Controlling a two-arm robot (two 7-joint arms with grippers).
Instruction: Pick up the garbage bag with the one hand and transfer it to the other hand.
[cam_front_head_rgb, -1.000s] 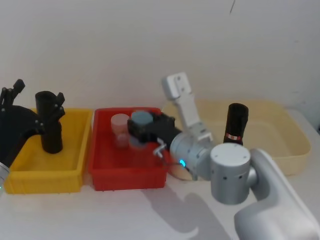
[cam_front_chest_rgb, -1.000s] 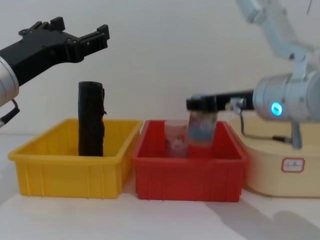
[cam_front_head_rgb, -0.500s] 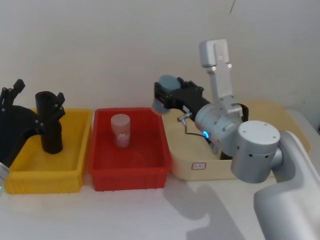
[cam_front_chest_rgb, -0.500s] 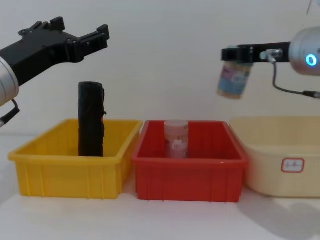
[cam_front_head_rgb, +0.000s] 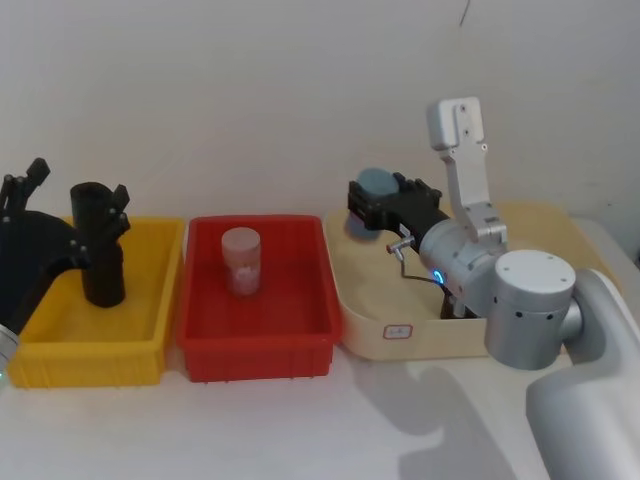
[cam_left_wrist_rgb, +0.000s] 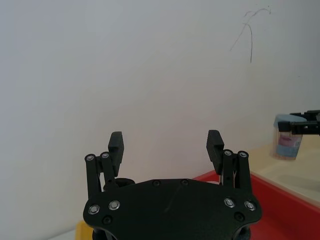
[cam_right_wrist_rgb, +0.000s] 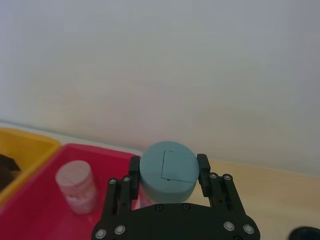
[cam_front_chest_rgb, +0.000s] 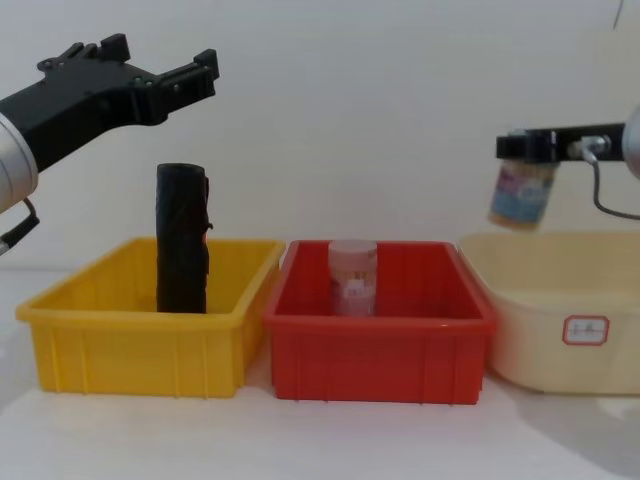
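White wall rises behind a white desk (cam_front_head_rgb: 250, 430) carrying a yellow bin (cam_front_head_rgb: 90, 362), a red bin (cam_front_head_rgb: 255, 345) and a beige tub (cam_front_head_rgb: 450, 345) in a row. The garbage bag is hidden behind the right arm at the right of the head view; a dark rounded edge (cam_right_wrist_rgb: 306, 233) at the lower right corner of the right wrist view may be its top, but that cannot be told. The right gripper (cam_right_wrist_rgb: 168, 167) is clenched on a blue-lidded jar (cam_front_head_rgb: 377, 185) above the tub's left end. Half a second ago that jar hung higher, over the red bin's right edge. The left gripper (cam_left_wrist_rgb: 165, 142) stays spread wide at the upper left of the chest view, above a black roll (cam_front_head_rgb: 98, 245) upright in the yellow bin. A pink jar (cam_front_head_rgb: 241, 260) stands in the red bin.
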